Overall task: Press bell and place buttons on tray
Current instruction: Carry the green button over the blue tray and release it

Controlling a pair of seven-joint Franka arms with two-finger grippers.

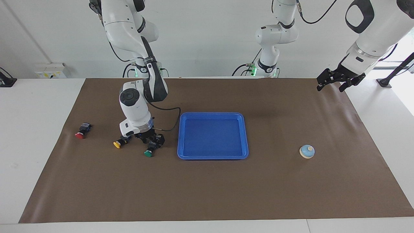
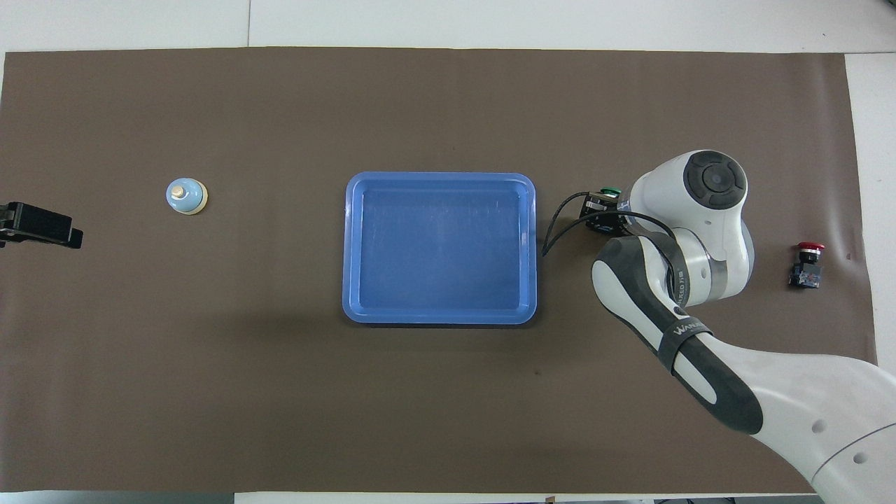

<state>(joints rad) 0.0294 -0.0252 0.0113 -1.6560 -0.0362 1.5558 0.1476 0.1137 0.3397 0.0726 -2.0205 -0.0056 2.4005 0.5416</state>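
The green button [image 1: 149, 153] [image 2: 610, 190] lies on its side on the brown mat, beside the tray's short edge toward the right arm's end. My right gripper [image 1: 152, 139] is down on it, closing on its black body. The yellow button [image 1: 117, 144] lies close beside it, and my right arm hides it in the overhead view. The red button [image 1: 80, 135] [image 2: 809, 248] lies further toward the right arm's end. The blue tray [image 1: 212, 157] [image 2: 439, 317] sits mid-table with nothing in it. The bell [image 1: 307, 151] [image 2: 186, 194] stands toward the left arm's end. My left gripper [image 1: 334, 81] [image 2: 35, 227] waits open, raised over the mat's edge.
The brown mat [image 1: 207, 194] covers most of the white table. A black cable [image 1: 168, 119] loops from the right wrist toward the tray's corner. A third white arm's base [image 1: 268, 61] stands at the robots' edge of the table.
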